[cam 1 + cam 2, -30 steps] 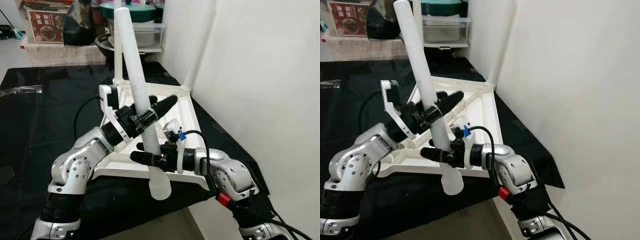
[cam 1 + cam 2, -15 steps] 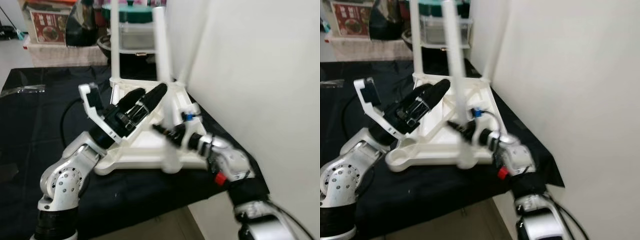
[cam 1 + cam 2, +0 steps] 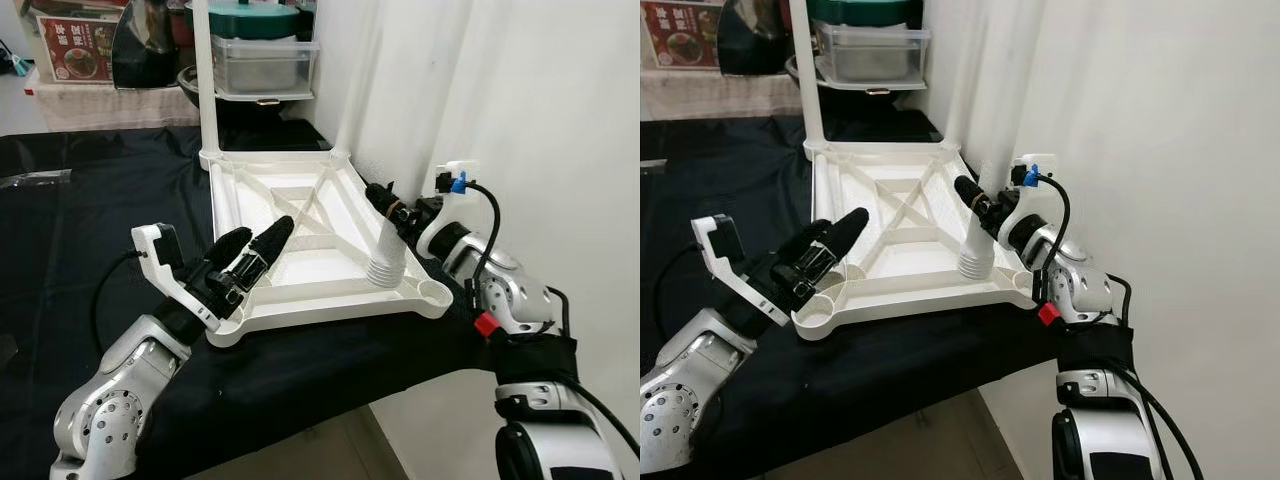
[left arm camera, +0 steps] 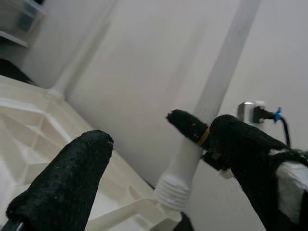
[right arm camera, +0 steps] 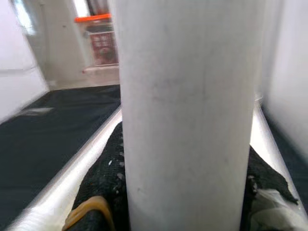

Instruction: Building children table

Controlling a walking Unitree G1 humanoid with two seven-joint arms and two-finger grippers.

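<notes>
A white tabletop [image 3: 300, 255] lies upside down on the black-covered table. White legs stand in its far left corner [image 3: 205, 80] and far right corner [image 3: 345, 120]. My right gripper [image 3: 385, 200] is shut on a third white leg [image 3: 978, 235], nearly upright by the wall. The leg's threaded end [image 3: 385, 270] hovers above the tabletop just inside the near right corner socket [image 3: 437, 293]. In the right wrist view the leg [image 5: 185, 110] stands between the black fingers [image 5: 103, 192]. My left gripper [image 3: 255, 250] hovers open over the near left edge, holding nothing; its fingers [image 4: 72, 178] frame the leg [image 4: 216, 82].
A white wall [image 3: 520, 90] runs close along the tabletop's right side. At the back stand a clear bin [image 3: 265, 65], pots and a red box [image 3: 75, 50]. The black cloth [image 3: 80, 220] stretches left. The table's front edge [image 3: 300, 400] lies just before me.
Both grippers held the leg tilted in front of me. The left has let go and dropped to the near left edge. The right has swung the leg upright at the near right corner.
</notes>
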